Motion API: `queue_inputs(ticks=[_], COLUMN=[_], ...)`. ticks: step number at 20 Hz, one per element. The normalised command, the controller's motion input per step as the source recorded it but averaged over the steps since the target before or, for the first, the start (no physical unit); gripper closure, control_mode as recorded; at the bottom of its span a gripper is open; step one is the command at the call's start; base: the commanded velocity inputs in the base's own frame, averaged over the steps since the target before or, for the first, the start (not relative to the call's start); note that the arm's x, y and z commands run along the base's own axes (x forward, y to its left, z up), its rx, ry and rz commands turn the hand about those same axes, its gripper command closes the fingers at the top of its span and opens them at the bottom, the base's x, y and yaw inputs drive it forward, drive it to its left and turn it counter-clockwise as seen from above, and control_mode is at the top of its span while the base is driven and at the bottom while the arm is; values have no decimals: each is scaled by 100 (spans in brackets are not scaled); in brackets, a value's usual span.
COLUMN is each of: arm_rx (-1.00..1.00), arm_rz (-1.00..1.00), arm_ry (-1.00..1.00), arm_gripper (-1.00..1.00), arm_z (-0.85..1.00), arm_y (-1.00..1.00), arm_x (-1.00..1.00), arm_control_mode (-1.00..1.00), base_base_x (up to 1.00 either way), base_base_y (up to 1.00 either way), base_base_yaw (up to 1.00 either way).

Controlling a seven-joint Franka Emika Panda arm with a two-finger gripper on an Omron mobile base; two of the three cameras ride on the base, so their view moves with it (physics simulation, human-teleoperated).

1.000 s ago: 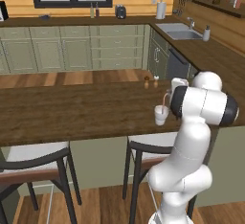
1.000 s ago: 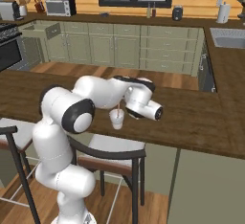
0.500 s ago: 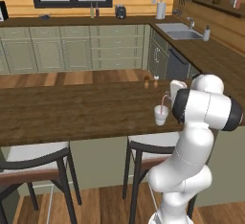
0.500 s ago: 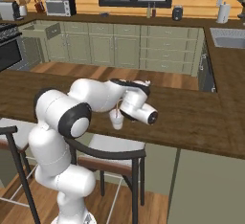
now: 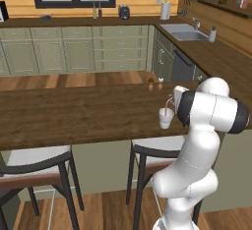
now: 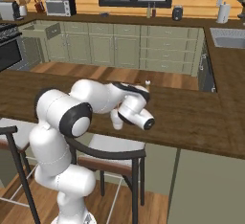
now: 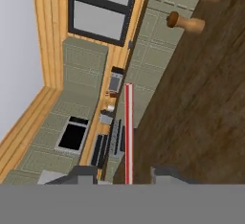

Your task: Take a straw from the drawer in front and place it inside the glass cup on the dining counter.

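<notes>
Glass cup (image 5: 165, 118) stands on the dining counter (image 5: 74, 116), near its front edge, just left of the arm's wrist. Straw (image 7: 128, 132) runs between the two fingertips (image 7: 165, 175) in the hand view. Two shakers (image 5: 155, 82) sit side by side behind the cup at the counter's far edge. Two stools (image 5: 34, 162) stand below the front edge.

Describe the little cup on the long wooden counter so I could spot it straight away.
Find the long dark-brown wood-grain counter with stools tucked under it. Near its right end, beside the white robot arm, stands a small translucent whitish tumbler. Unlike the two small wooden shakers at the far edge, it is pale, see-through and open-topped.
</notes>
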Motion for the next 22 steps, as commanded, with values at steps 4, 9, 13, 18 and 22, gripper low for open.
queue_inputs(ticks=[4, 9, 13, 18, 22], arm_rx=[-4, -6, -8, -2, 0], arm_rz=[-8, -12, -14, -14, -13], arm_ry=[-1, 0, 0, 0, 0], arm_gripper=[-100, -100, -100, -100, -100], arm_z=[0, 0, 9, 51, 93], arm_y=[-8, -10, -10, -14, -17], arm_x=[-6, -3, -24, -72, -92], arm_control_mode=[-100, -100, -100, -100, -100], base_base_x=[0, 0, 0, 0, 0], base_base_y=[0, 0, 0, 0, 0], base_base_yaw=[0, 0, 0, 0, 0])
